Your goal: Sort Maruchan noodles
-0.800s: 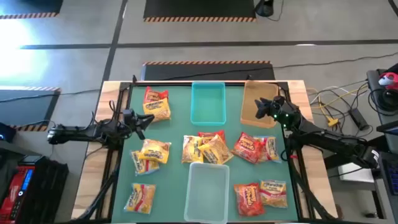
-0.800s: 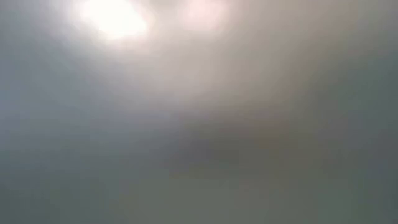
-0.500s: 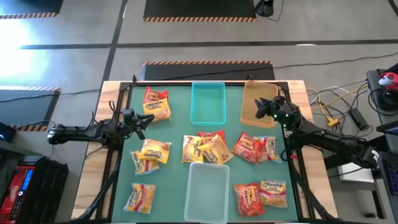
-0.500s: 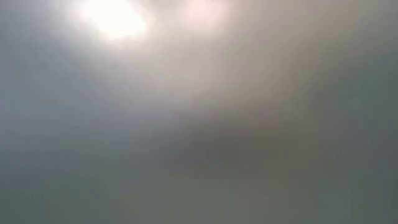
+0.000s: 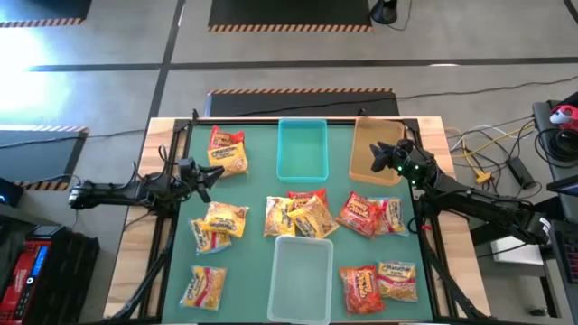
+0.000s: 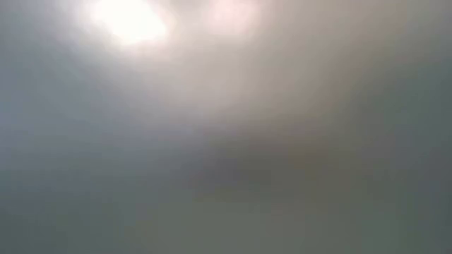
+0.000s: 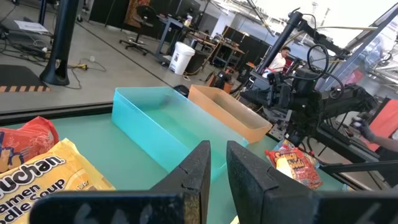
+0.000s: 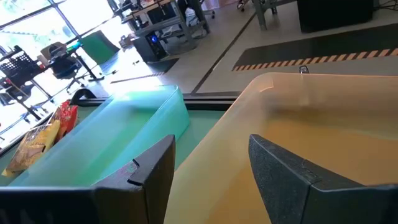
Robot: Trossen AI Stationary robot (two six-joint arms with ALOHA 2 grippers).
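Observation:
Several red, yellow and orange Maruchan packets lie flat on the green mat. Two are far left, others lie at the left and near left, a pile sits mid-table, and more lie right and near right. My left gripper hovers at the mat's left side beside the far-left packets. Its fingers are drawn together to a narrow slit and hold nothing. My right gripper is open over the tan bin's near-left part.
A teal bin and the tan bin stand at the far side. A clear bin stands at the near middle. The low view shows only a bright haze. Bare mat lies between the packet groups. A person sits in the room beyond.

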